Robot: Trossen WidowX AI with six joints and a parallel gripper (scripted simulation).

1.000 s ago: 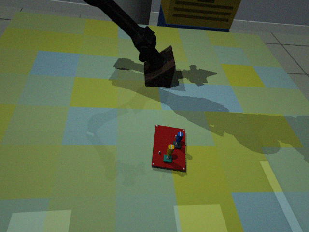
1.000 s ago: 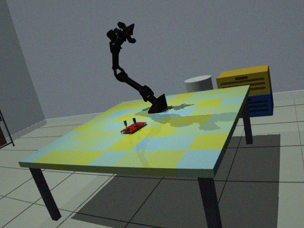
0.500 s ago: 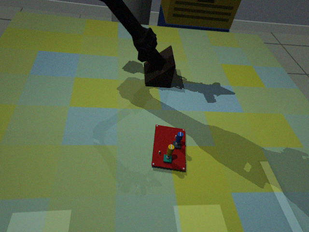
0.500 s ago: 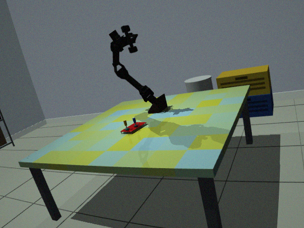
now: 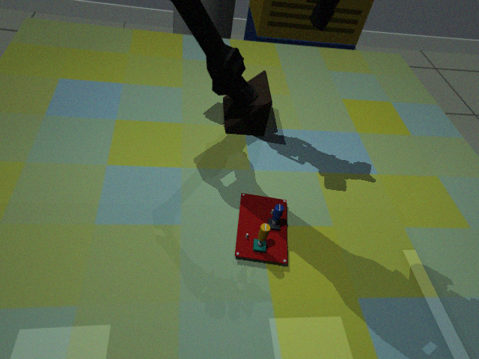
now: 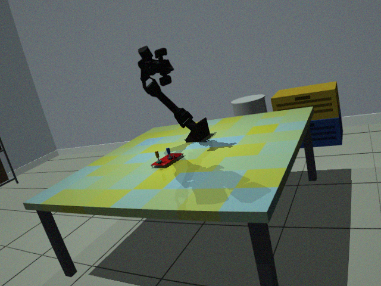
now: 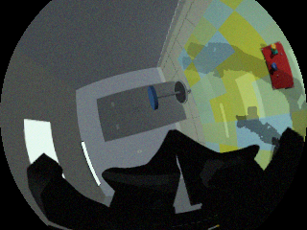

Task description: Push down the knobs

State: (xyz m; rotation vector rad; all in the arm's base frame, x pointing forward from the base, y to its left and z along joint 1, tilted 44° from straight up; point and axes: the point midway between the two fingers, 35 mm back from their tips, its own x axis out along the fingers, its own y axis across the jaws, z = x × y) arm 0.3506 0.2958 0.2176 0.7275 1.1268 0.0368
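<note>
The red circuit board (image 5: 251,216) (image 6: 166,161) (image 7: 283,74) stands on the table. The yellow knob (image 5: 264,232) (image 6: 156,154) stands upright above the teal potentiometer (image 5: 260,246), with a bit of shaft showing between them. The blue knob (image 5: 278,212) (image 6: 168,151) stands upright above the dark grey potentiometer (image 5: 274,224); the gap under it is too small to judge. Both potentiometers are on the board. My gripper (image 6: 169,67) (image 7: 172,133) is shut and empty, high above the table and well away from the board.
A small pale post (image 5: 247,235) stands on the board beside the teal potentiometer. The arm's dark base (image 5: 249,116) (image 6: 198,132) is behind the board. A yellow and blue cabinet (image 6: 307,95) and a grey cylinder (image 6: 249,106) stand beyond the table.
</note>
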